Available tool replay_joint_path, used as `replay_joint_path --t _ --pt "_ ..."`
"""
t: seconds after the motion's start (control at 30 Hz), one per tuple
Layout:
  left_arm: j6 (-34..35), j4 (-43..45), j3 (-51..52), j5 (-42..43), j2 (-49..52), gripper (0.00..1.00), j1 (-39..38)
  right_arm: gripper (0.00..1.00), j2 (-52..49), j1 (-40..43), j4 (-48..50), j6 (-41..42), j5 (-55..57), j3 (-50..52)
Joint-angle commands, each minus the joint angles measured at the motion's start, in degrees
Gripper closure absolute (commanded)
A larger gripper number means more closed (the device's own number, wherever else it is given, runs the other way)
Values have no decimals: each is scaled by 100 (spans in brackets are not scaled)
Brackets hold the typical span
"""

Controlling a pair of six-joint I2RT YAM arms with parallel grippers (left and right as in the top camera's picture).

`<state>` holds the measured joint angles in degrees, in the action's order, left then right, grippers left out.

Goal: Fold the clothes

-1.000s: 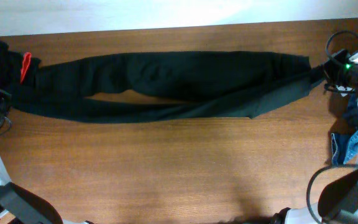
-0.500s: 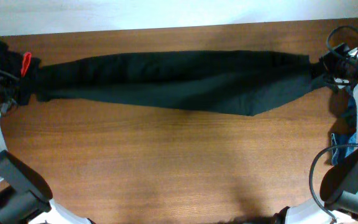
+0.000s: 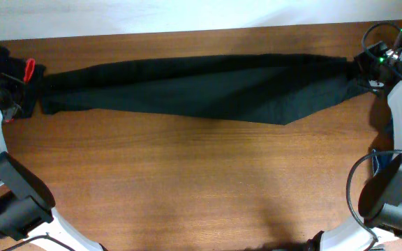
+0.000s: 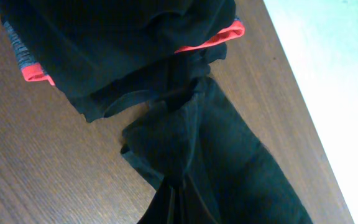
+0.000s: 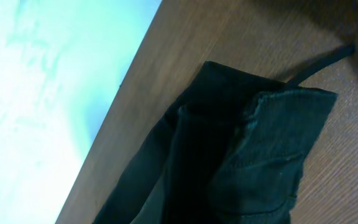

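Long black jeans lie stretched in a straight band across the far part of the table. My left gripper is shut on the leg end at the left. In the left wrist view the fabric bunches into my gripper, and the fingers show at the bottom edge. My right gripper is shut on the waist end at the right. There the waistband fills part of the right wrist view and covers the fingers. A pile of black clothes with red trim lies at the far left corner.
Blue denim hangs at the table's right edge, beside the right arm. The far edge of the table runs just behind the jeans. A black cable crosses the wood near the waistband.
The two legs, spread apart and slack a second ago, are now drawn together into one taut band. Both grippers have moved toward the far edge and slightly closer together.
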<state>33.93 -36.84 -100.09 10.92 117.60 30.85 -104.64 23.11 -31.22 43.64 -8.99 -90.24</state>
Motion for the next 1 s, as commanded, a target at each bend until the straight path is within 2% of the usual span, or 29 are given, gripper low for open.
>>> replay_joint_path --t 0.0,0.63,0.97 --pt "35 63 -133 -542 11 99 -7 96 -168 39 195 153 474 -210" --pt "37 476 -136 -713 769 99 -149 96 -804 -109 933 234 695 -210" --pt "37 625 -197 -793 809 99 -175 96 -1027 -144 1349 234 678 -210"
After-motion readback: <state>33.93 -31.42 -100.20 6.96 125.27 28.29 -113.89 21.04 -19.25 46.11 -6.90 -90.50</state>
